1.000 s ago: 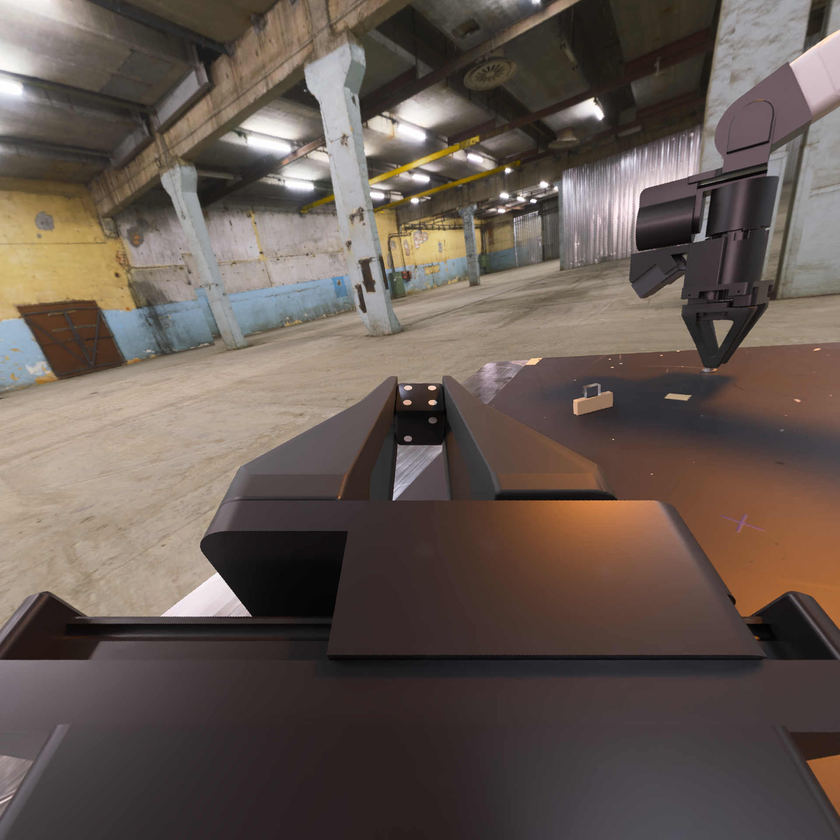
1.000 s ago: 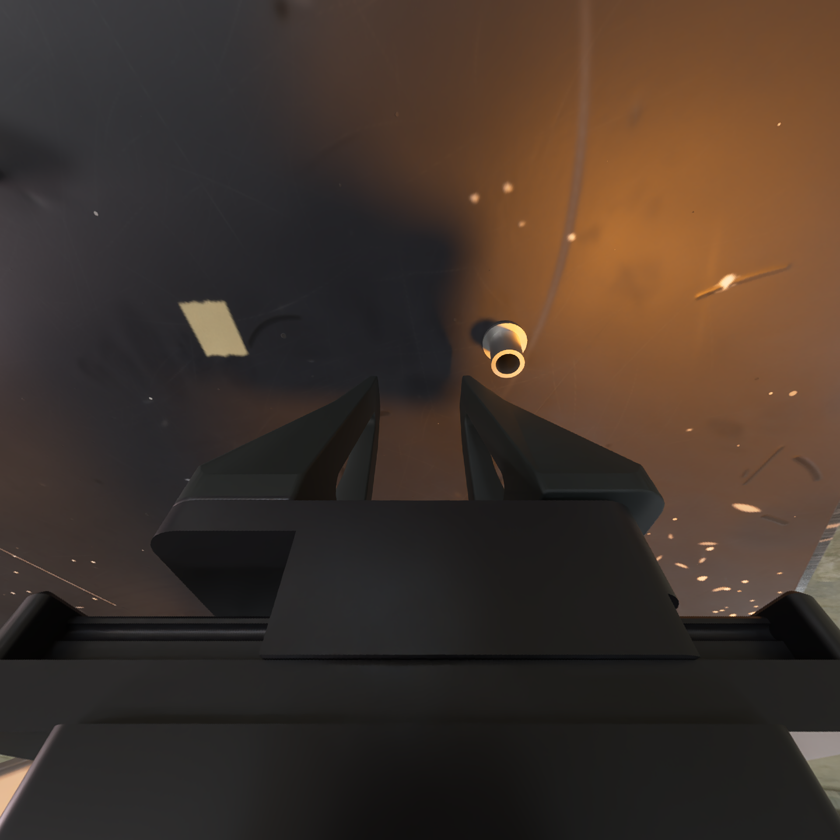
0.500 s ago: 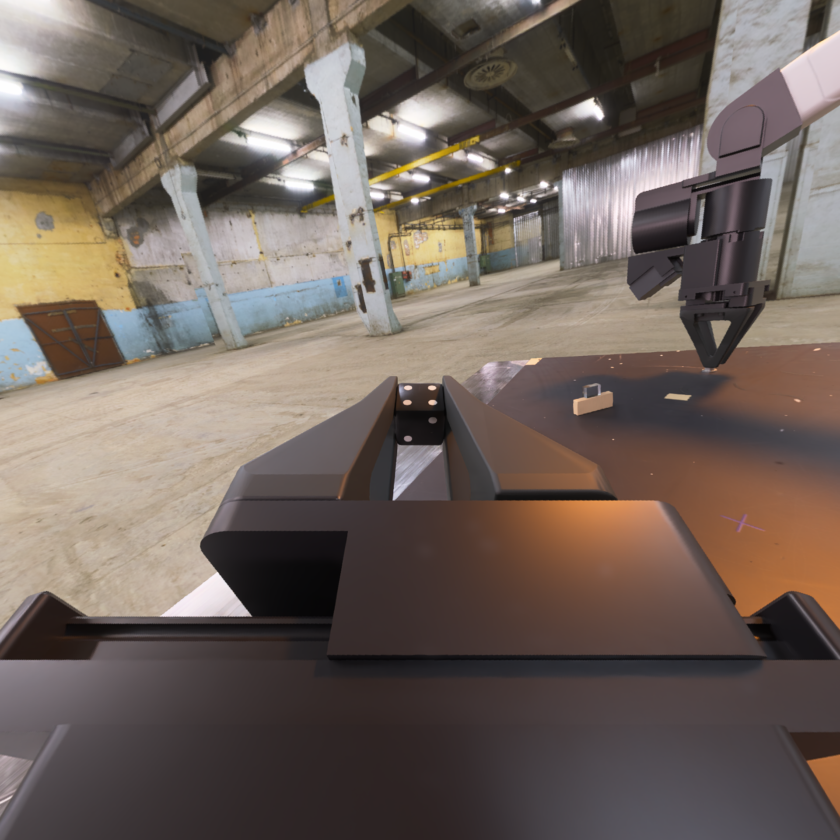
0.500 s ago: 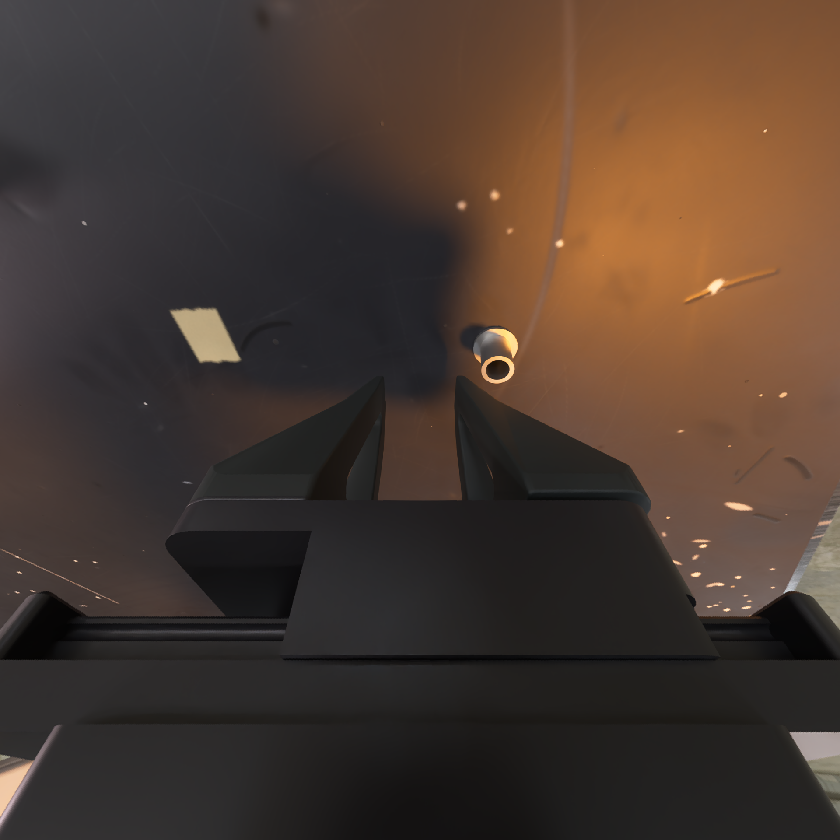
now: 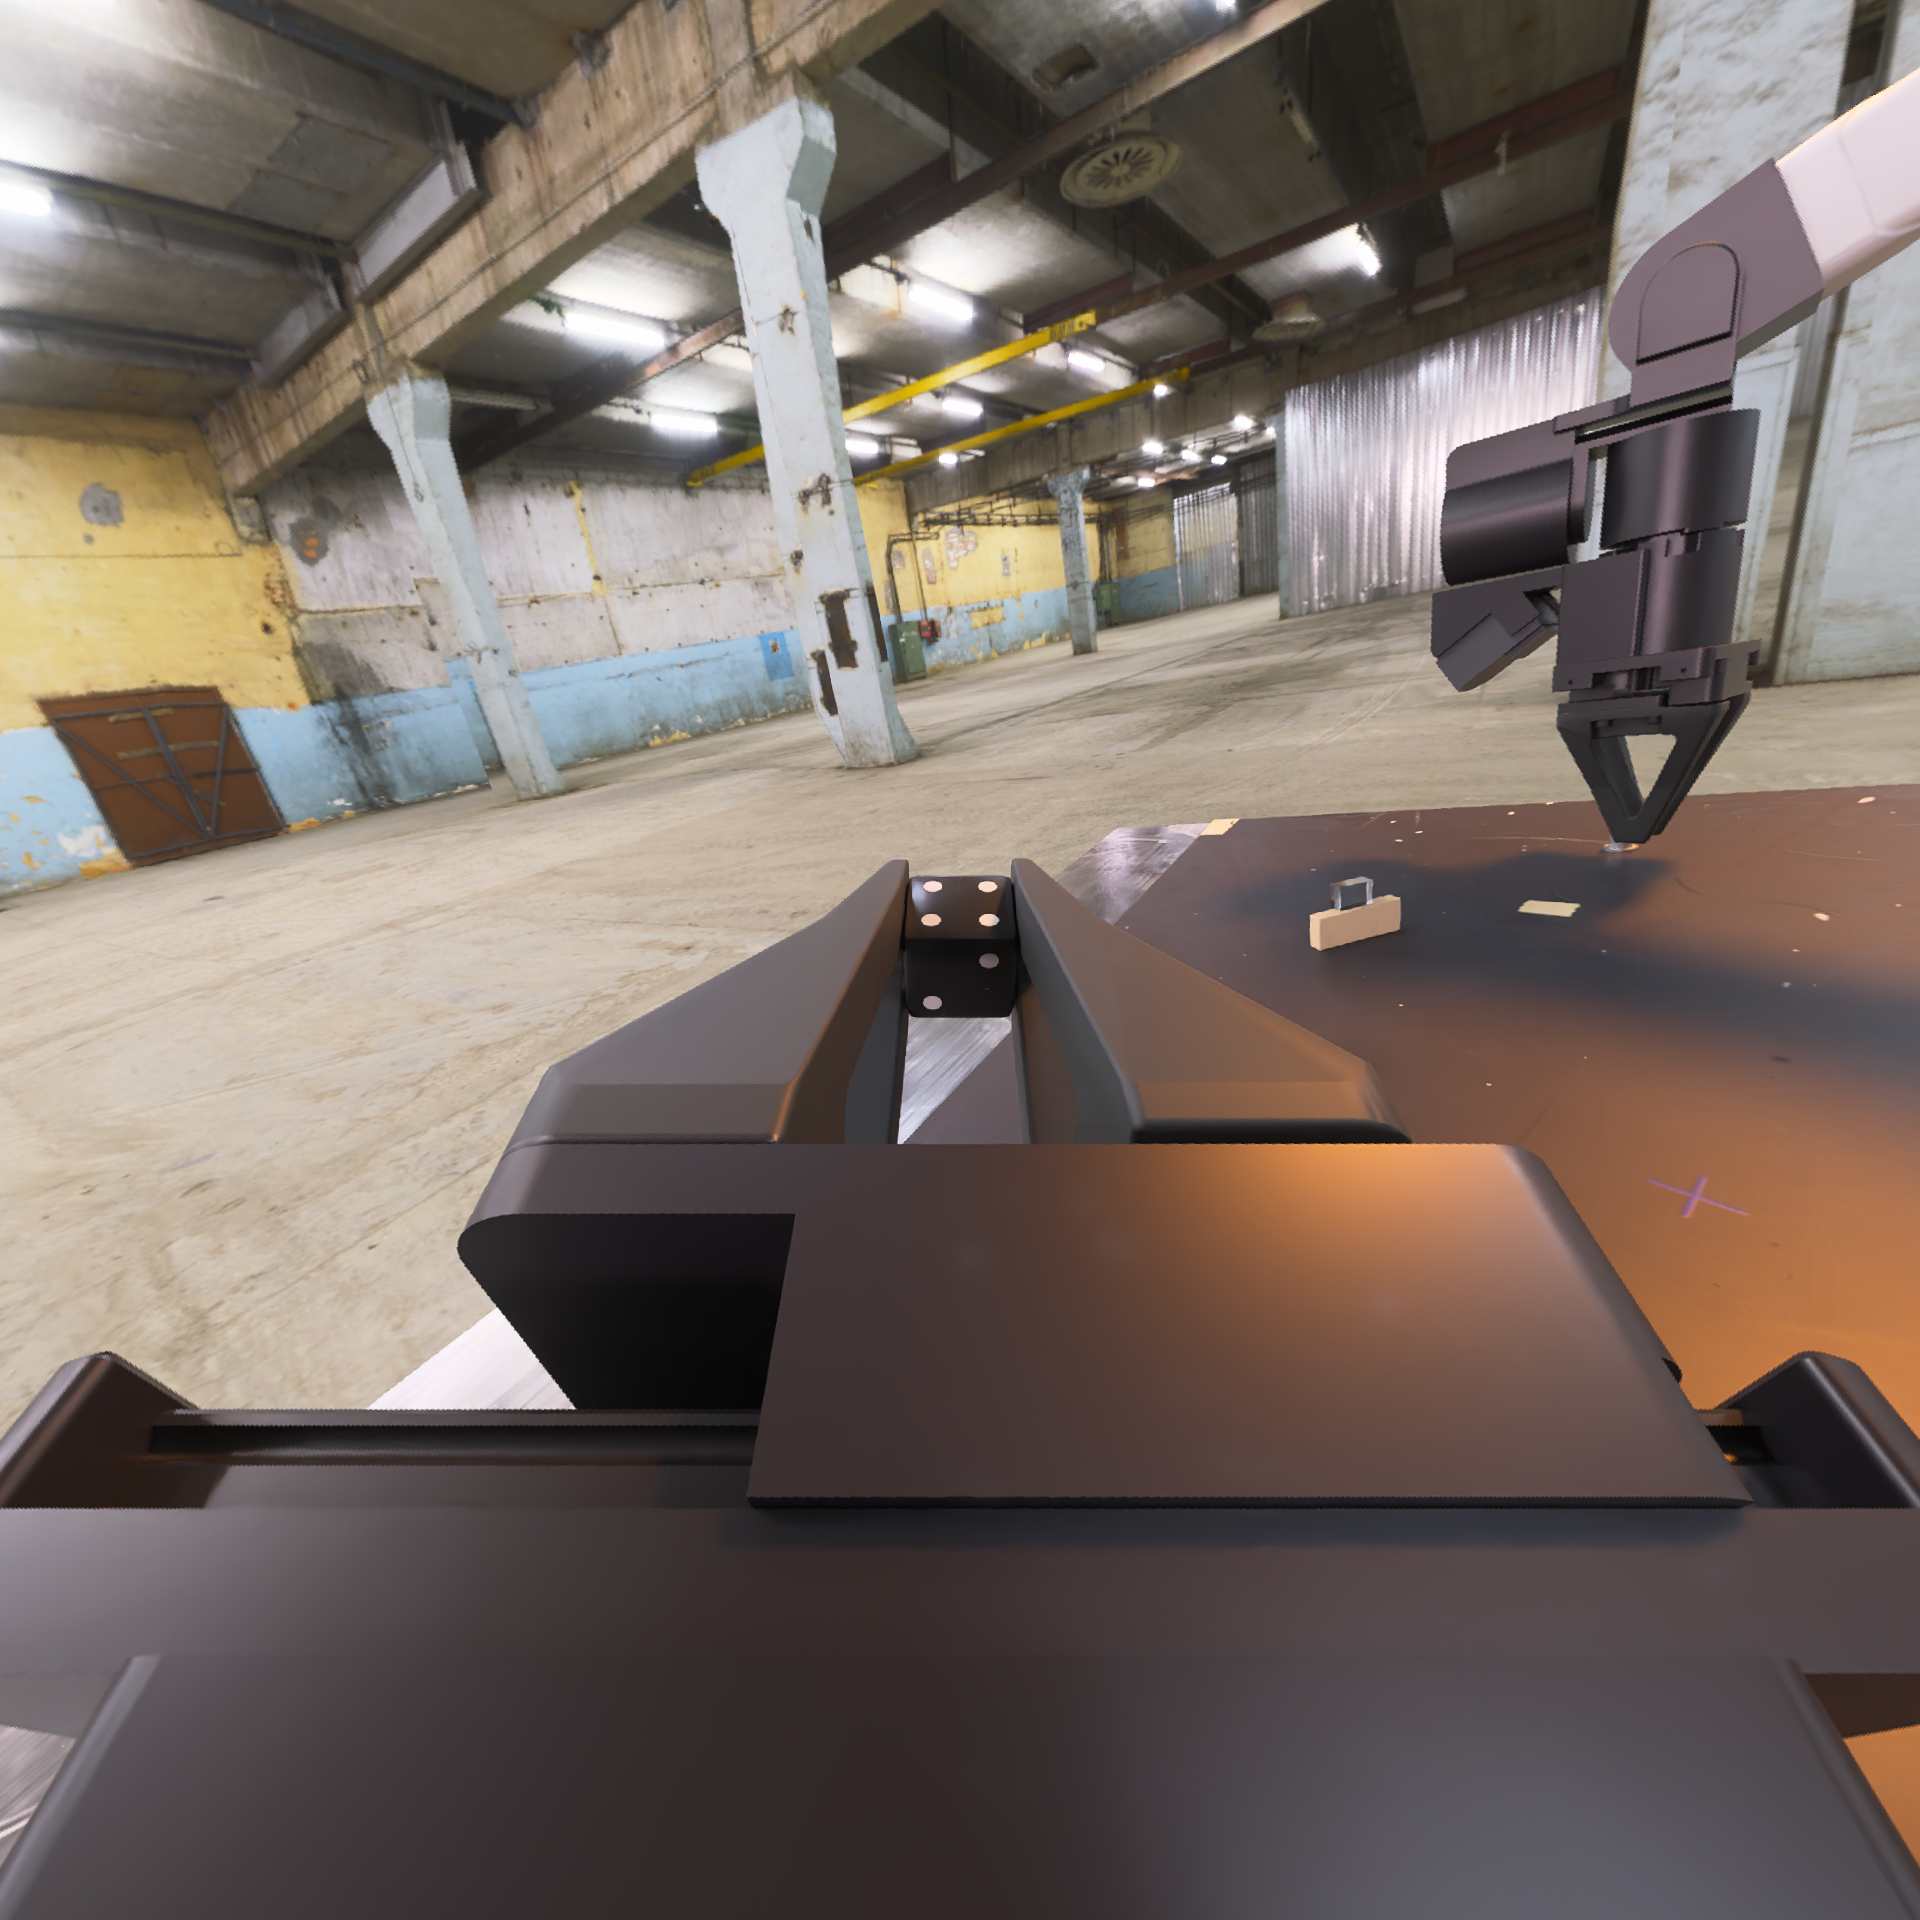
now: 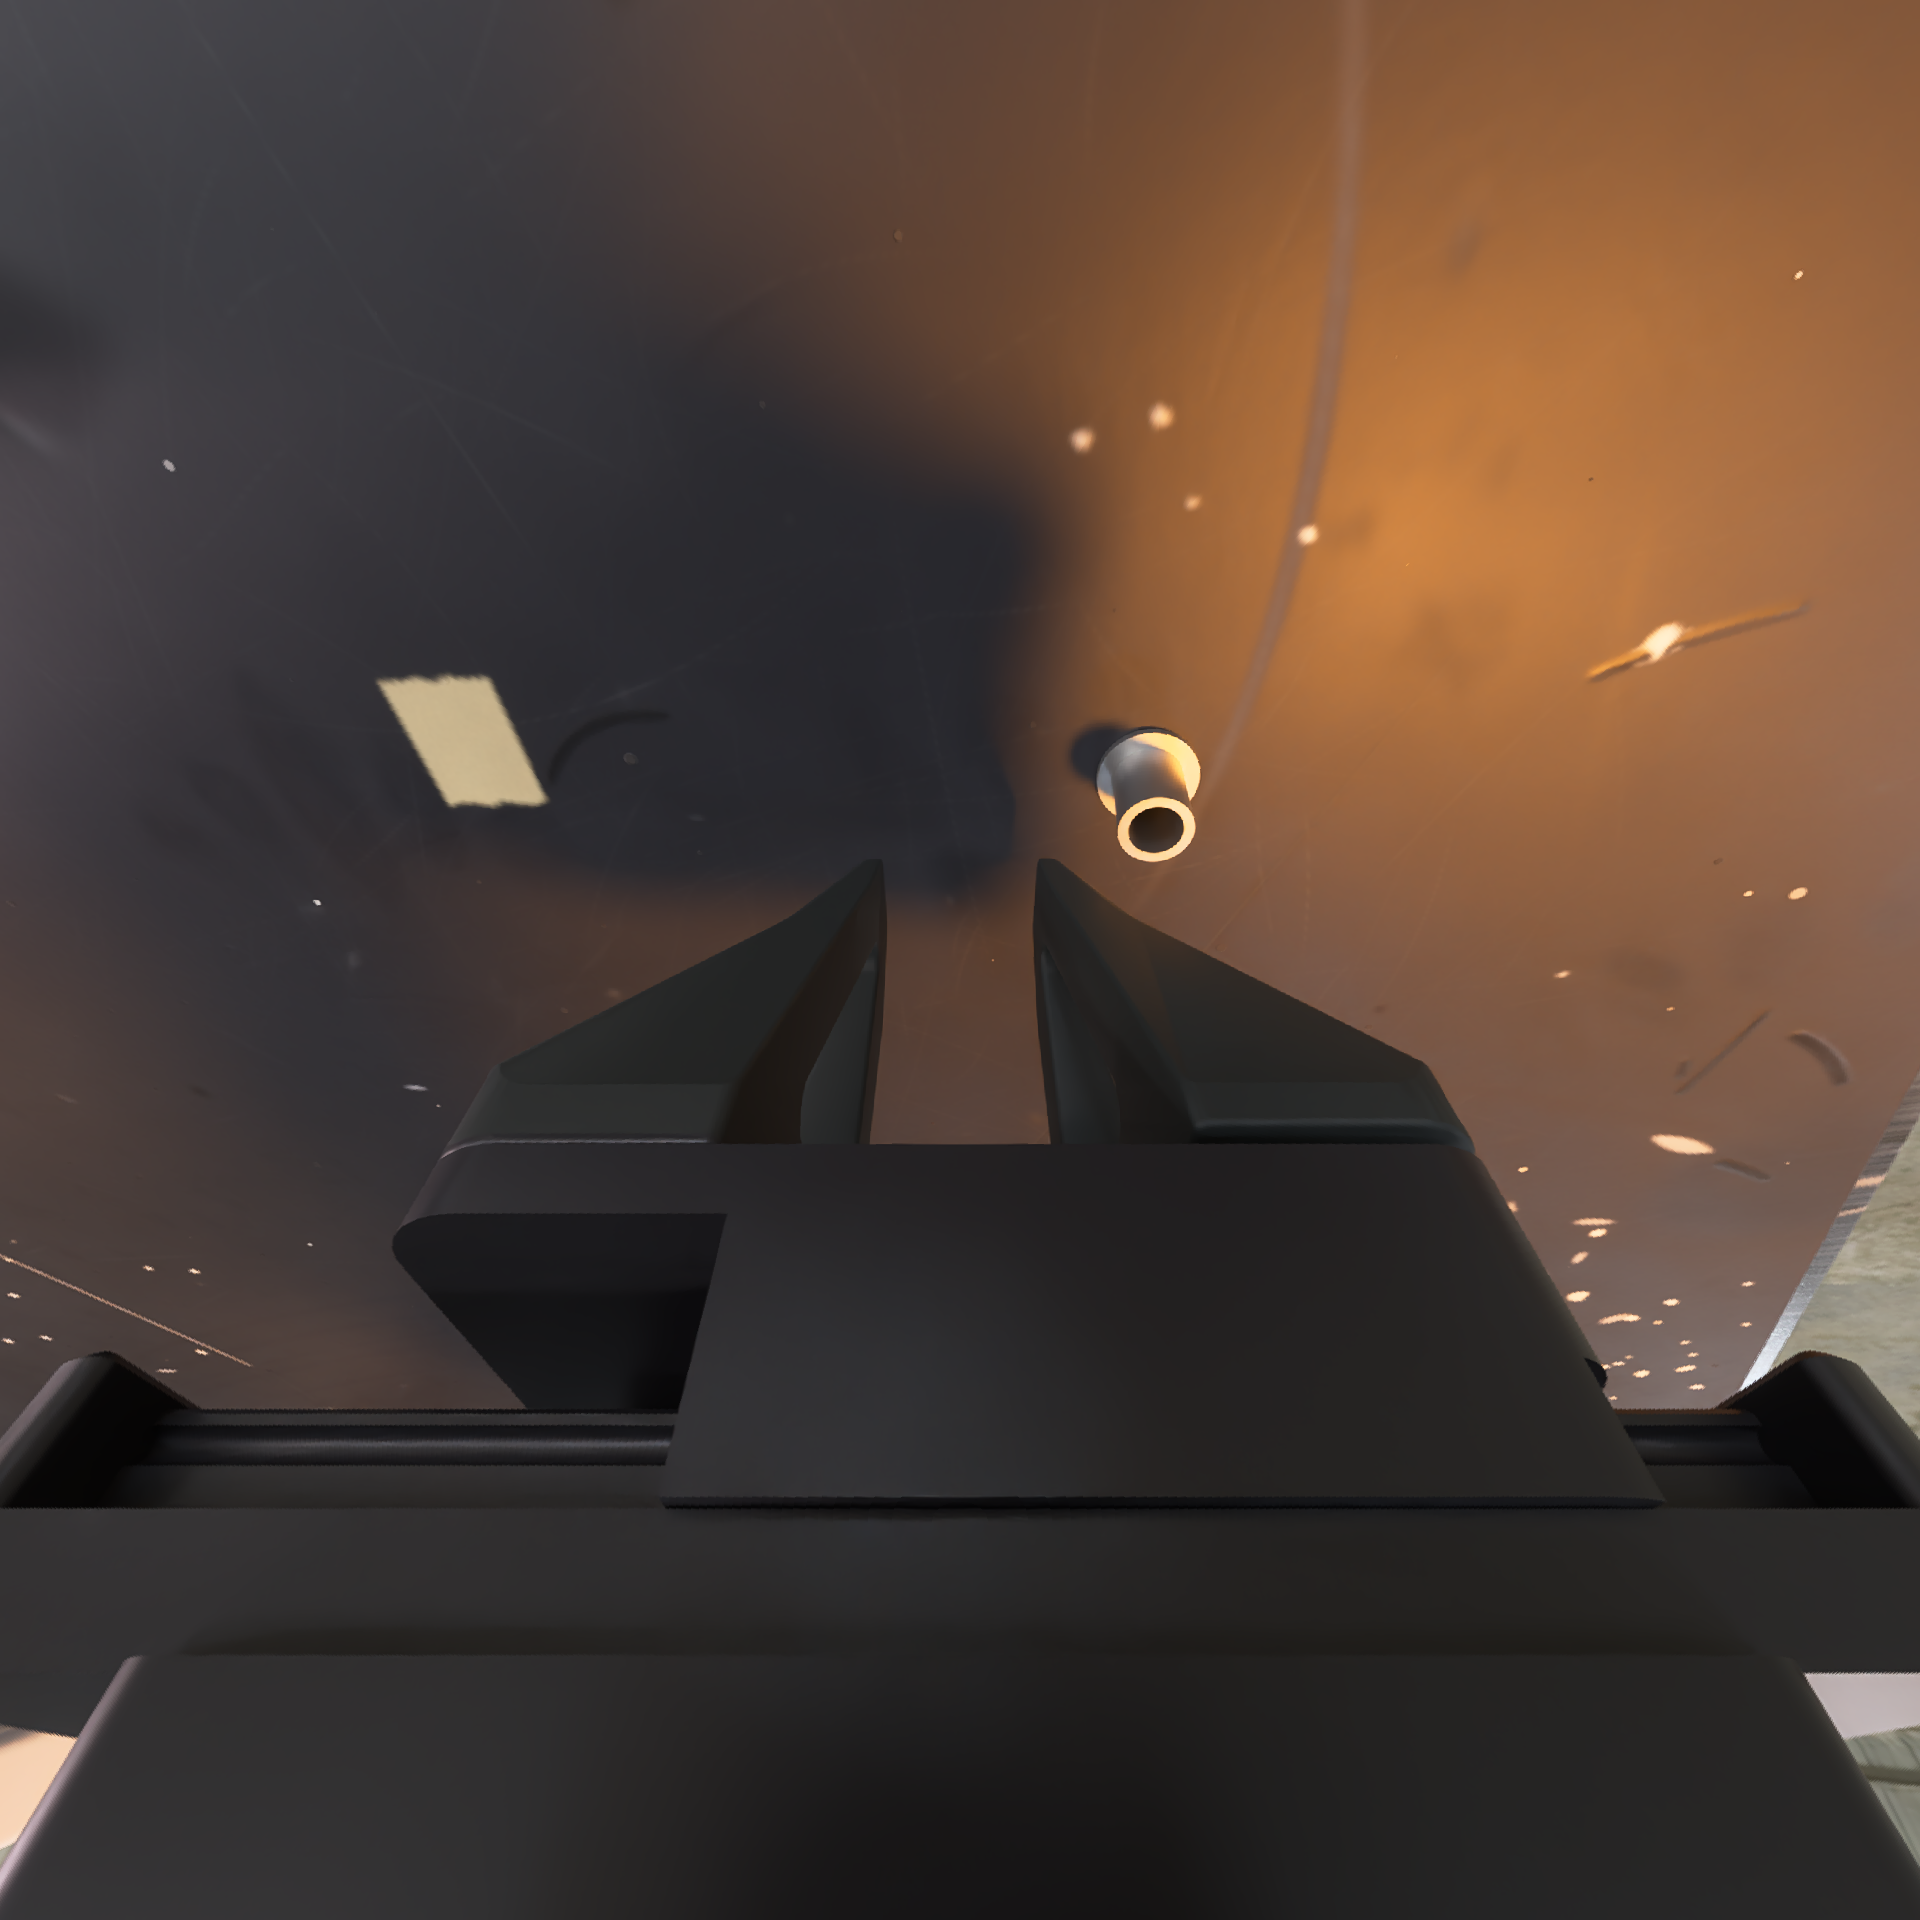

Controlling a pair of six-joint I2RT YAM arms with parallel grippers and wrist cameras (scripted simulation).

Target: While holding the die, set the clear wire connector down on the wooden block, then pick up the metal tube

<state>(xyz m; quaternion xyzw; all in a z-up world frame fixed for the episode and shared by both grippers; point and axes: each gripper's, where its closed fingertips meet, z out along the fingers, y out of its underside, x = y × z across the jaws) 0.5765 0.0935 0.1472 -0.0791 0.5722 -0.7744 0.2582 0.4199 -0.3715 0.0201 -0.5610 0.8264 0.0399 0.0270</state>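
Observation:
My left gripper (image 5: 961, 935) is shut on a black die (image 5: 961, 940) with white dots and holds it off the table's left edge. A clear wire connector (image 5: 1353, 891) stands on a small wooden block (image 5: 1354, 925) on the dark table. My right gripper (image 6: 959, 883) points straight down at the table, open with a narrow gap and empty. A short metal tube (image 6: 1151, 800) stands upright on the table just right of its right fingertip (image 6: 1042, 883), not between the fingers. In the left wrist view the right gripper (image 5: 1631, 826) hovers just above the tube (image 5: 1619, 847).
A pale tape patch (image 6: 462, 740) lies on the dark, scratched table (image 6: 1455, 468) left of the tube; it also shows in the left wrist view (image 5: 1548, 908). The table's right edge (image 6: 1839, 1226) is near. A warehouse floor lies beyond the table.
The right gripper's fingers have moved a little closer together above the table. The tube stays beside them. The left gripper and die have not moved.

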